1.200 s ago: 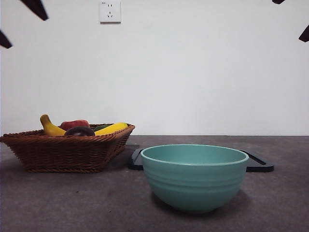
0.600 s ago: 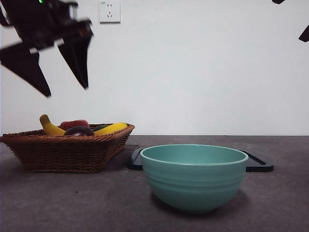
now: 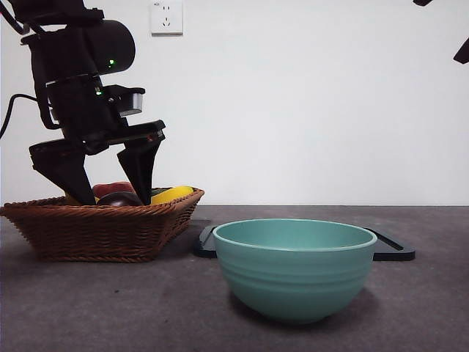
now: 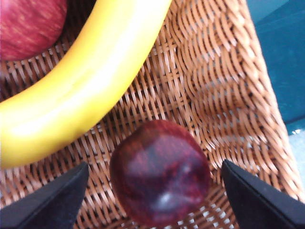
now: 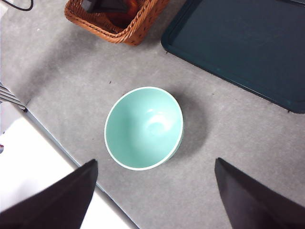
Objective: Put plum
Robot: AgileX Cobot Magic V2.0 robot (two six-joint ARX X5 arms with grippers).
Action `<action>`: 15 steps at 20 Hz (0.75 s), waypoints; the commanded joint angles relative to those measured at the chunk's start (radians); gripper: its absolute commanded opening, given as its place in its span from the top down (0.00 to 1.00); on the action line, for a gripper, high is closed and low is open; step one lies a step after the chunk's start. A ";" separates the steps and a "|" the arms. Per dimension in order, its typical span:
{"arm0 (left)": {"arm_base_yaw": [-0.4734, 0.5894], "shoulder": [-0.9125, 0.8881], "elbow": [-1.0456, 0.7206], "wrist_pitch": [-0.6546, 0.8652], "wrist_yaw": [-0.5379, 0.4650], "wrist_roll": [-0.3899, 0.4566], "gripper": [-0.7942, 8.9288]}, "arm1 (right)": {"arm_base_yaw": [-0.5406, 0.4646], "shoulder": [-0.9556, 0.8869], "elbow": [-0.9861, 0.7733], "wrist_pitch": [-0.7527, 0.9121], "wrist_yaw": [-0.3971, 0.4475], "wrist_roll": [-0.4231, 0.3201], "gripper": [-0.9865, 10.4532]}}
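Observation:
The plum (image 4: 159, 174), dark maroon and glossy, lies in the wicker basket (image 3: 102, 227) at the left of the table; in the front view its top (image 3: 119, 199) shows just above the rim. My left gripper (image 3: 102, 192) is open and reaches down into the basket, one jaw on each side of the plum, which lies between the jaws in the left wrist view (image 4: 155, 191) without touching them. My right gripper (image 5: 155, 191) is open and empty, high above the teal bowl (image 5: 144, 128).
The basket also holds a yellow banana (image 4: 81, 90) and a red apple (image 4: 28, 26). The teal bowl (image 3: 294, 268) stands at the front centre. A dark tray (image 3: 392, 249) lies behind it, also in the right wrist view (image 5: 243, 47).
The left arm has come down from the top left corner to the basket, its open jaws now around the plum. The right arm has not moved.

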 commanded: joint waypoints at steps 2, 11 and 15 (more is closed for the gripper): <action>-0.005 0.051 0.024 0.010 -0.004 -0.002 0.47 | 0.005 0.008 0.017 0.010 0.001 -0.004 0.57; -0.005 0.051 0.024 0.005 -0.004 -0.002 0.64 | 0.005 0.008 0.017 0.011 0.001 -0.004 0.57; -0.008 -0.037 0.028 0.001 -0.002 0.001 0.64 | 0.005 0.008 0.017 0.010 0.001 -0.004 0.57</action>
